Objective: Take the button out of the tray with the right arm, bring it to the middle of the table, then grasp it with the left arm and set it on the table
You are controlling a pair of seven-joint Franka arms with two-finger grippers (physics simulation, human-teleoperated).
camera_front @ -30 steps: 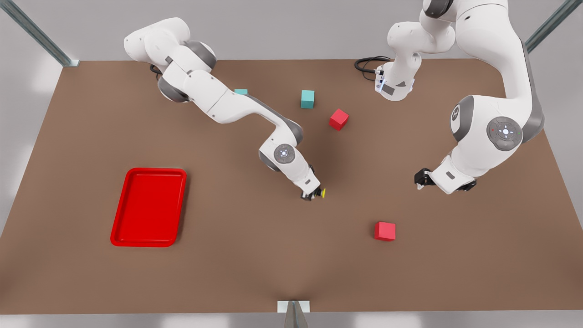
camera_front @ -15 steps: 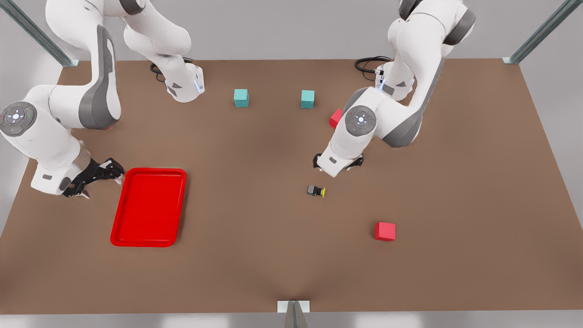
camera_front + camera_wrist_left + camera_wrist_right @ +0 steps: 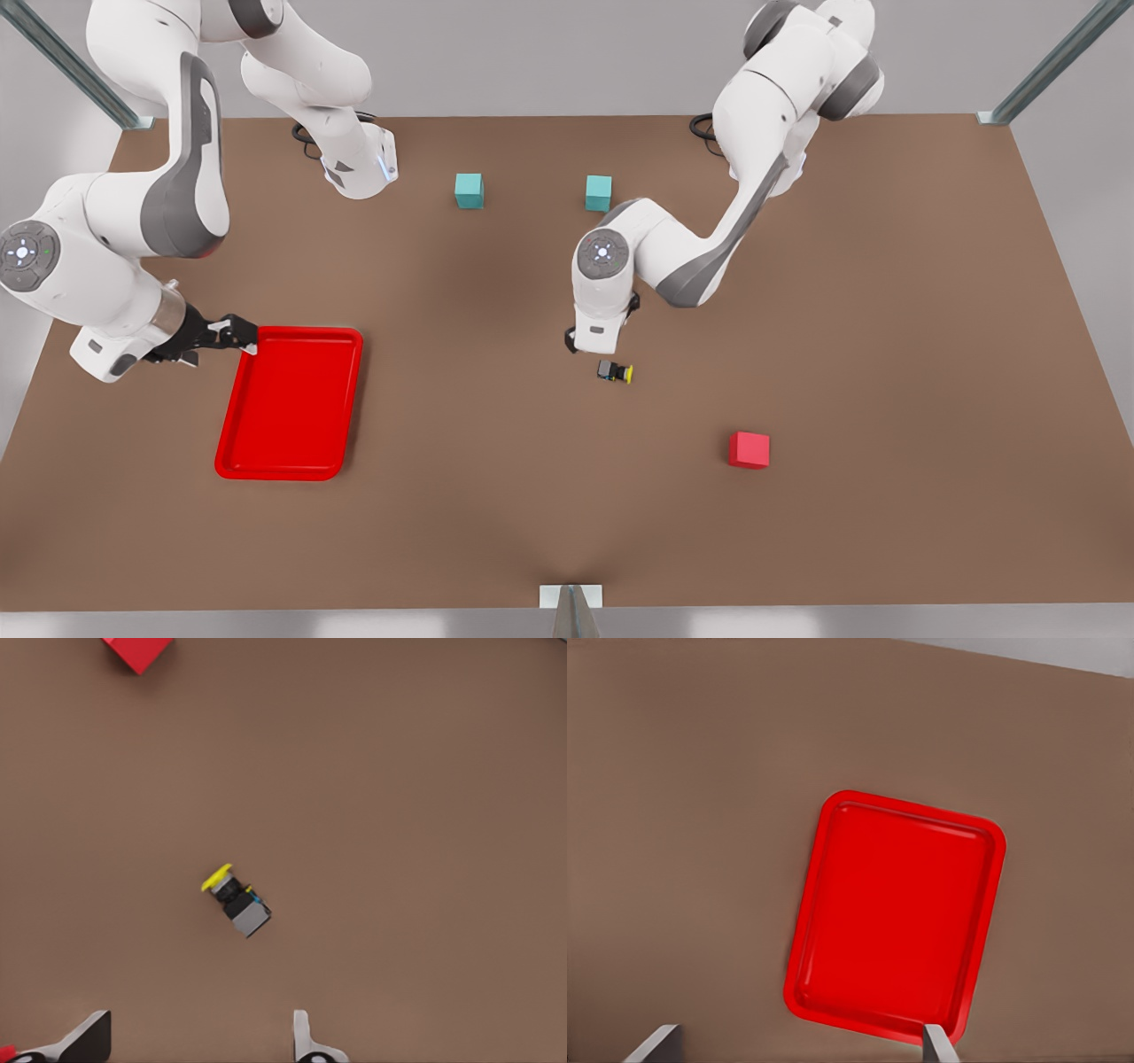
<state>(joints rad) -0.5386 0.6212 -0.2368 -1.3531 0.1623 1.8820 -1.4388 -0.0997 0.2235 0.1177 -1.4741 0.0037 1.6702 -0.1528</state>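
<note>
Both arms are glossy white with grey joint covers, round grey caps at the elbows, black cables at their bases, and black grippers.

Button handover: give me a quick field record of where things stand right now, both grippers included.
button: lying on its side on the table, near the middle, free of both grippers
tray: holds nothing
left gripper: open, just beside the button, not touching it
right gripper: open, at the tray's far corner, holding nothing
red cube: apart from the button, toward the front view's right
</note>
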